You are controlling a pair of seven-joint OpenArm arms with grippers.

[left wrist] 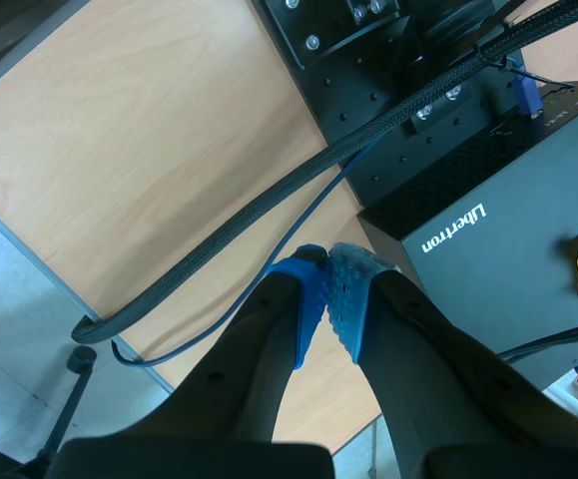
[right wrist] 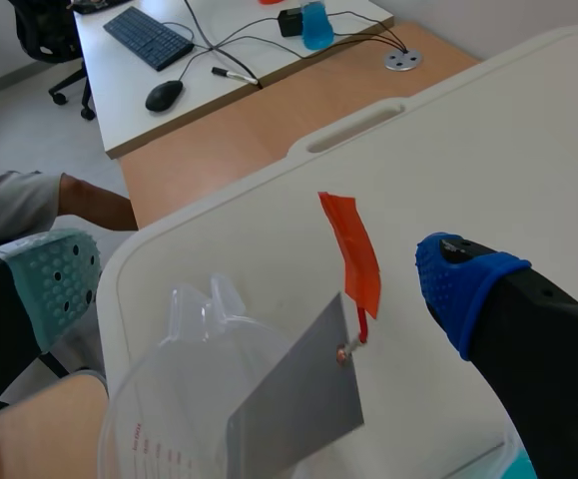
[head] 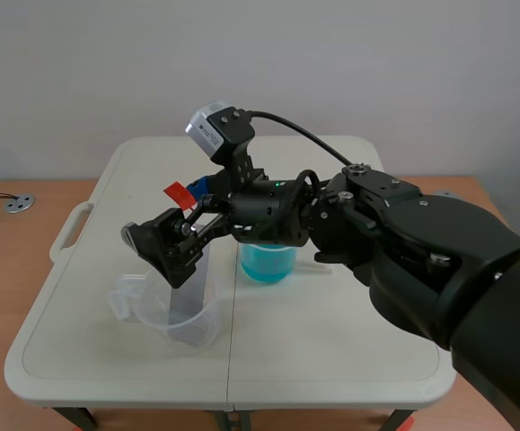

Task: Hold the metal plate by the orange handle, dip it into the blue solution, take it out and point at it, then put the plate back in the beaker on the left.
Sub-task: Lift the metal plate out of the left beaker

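Right claw [right wrist: 259, 281] released, straddling the metal plate [right wrist: 293, 404] that stands in the clear beaker [right wrist: 154, 414].

The claw's two pads sit wide apart, touching nothing. The plate leans inside the left-hand beaker with its upper part well above the rim. Its orange handle [right wrist: 351, 249] pokes up between the fingers, which leaves the tab free to be pinched from above without touching the metal. The beaker of blue solution [head: 267, 262] waits just beside the clear one on the worktop [head: 331, 359], so a dip would likely be a short sideways carry. The left claw [left wrist: 326, 299] is clenched on nothing. It is off the worktop above a wooden surface and a black box [left wrist: 488, 210], probably parked clear of the working arm.
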